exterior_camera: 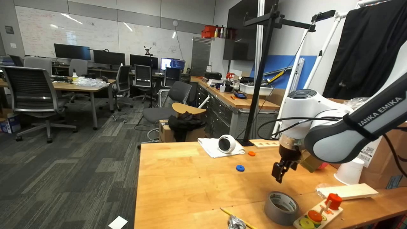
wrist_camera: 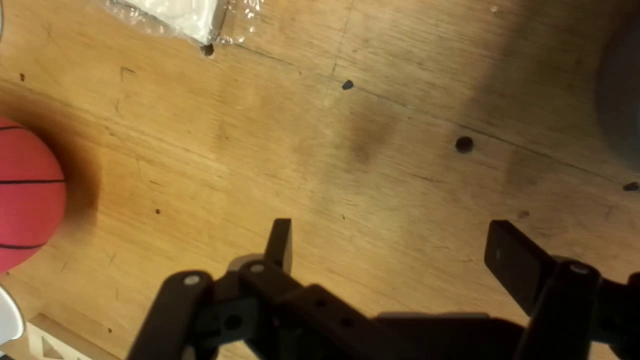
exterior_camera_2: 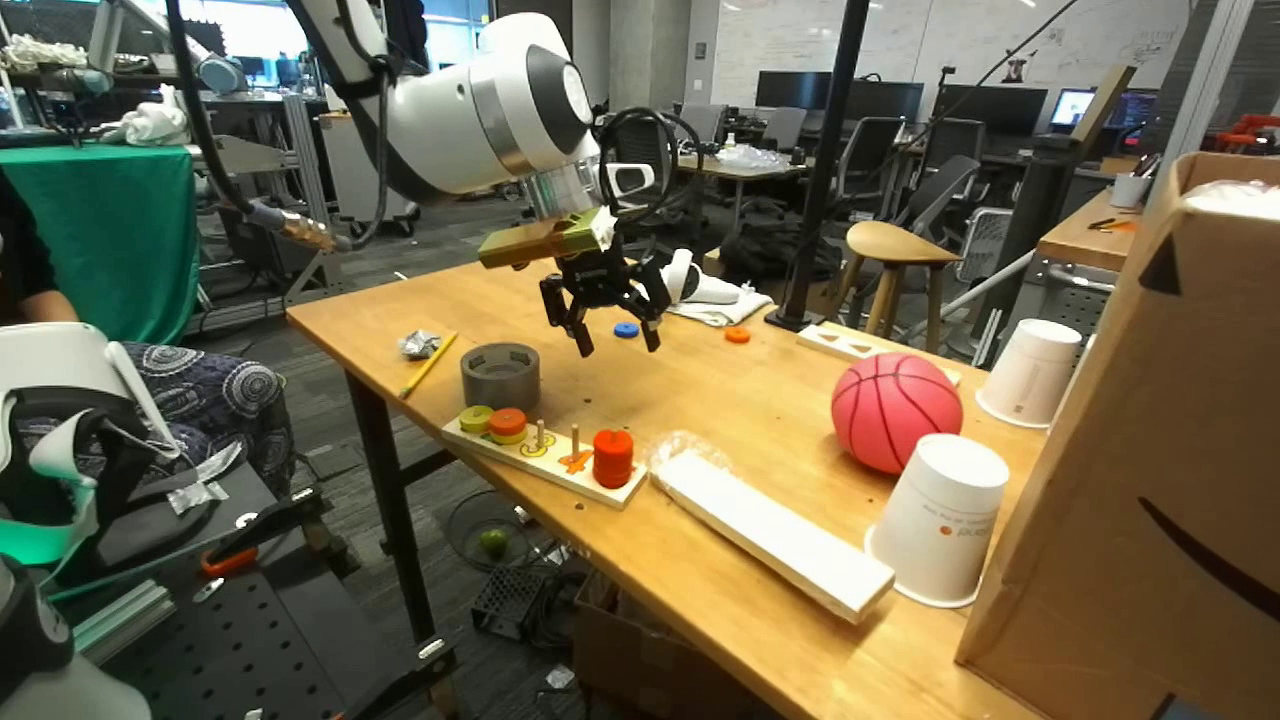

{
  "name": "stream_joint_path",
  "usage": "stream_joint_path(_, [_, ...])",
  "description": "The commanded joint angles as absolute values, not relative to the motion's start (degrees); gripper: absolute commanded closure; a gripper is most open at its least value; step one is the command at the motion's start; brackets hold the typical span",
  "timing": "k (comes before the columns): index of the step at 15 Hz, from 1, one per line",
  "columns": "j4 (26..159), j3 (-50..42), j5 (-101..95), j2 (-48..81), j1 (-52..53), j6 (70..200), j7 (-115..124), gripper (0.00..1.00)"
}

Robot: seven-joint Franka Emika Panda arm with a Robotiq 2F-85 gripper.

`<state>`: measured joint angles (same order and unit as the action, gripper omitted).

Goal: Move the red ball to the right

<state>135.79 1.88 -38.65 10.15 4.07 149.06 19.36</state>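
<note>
The gripper point(wrist_camera: 392, 245) hung above the table point(exterior_camera_2: 720, 400) with its jaws parted wide, wood grain showing between them in the wrist view. More bare wood separated it from the red ball point(exterior_camera_2: 897, 412), which rested on the table well apart from it, near a white cup point(exterior_camera_2: 940, 520) and a second cup point(exterior_camera_2: 1030, 375). In an exterior view the white cup hid the ball's lower right; touching or apart, I could not tell. The wrist view's left edge sliced off part of the ball, and in an exterior view the arm point(exterior_camera: 337, 146) masked all but a pink sliver. A dark curve point(wrist_camera: 620, 95) at the wrist view's right edge was hard to make out. The peg board point(exterior_camera_2: 560, 472) lay along the table's edge, the grey tape roll point(exterior_camera_2: 500, 380) just beside it; a silvery scrap point(exterior_camera: 237, 223) was clipped by the frame. A broad bare stretch of table ran past the blue ring point(exterior_camera: 240, 168) to an edge above carpet point(exterior_camera: 79, 178). Beside the cups rose a cardboard box point(exterior_camera_2: 1120, 450), also cut off.
</note>
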Motion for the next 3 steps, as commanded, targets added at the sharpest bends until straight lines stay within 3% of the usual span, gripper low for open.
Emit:
stream_joint_path(1, [135.81,0.93,-38.2,10.02,4.94,149.06,18.97,0.0])
stream_joint_path(3, [135.82,0.91,-38.19,10.01,4.89,149.09,18.93,0.0])
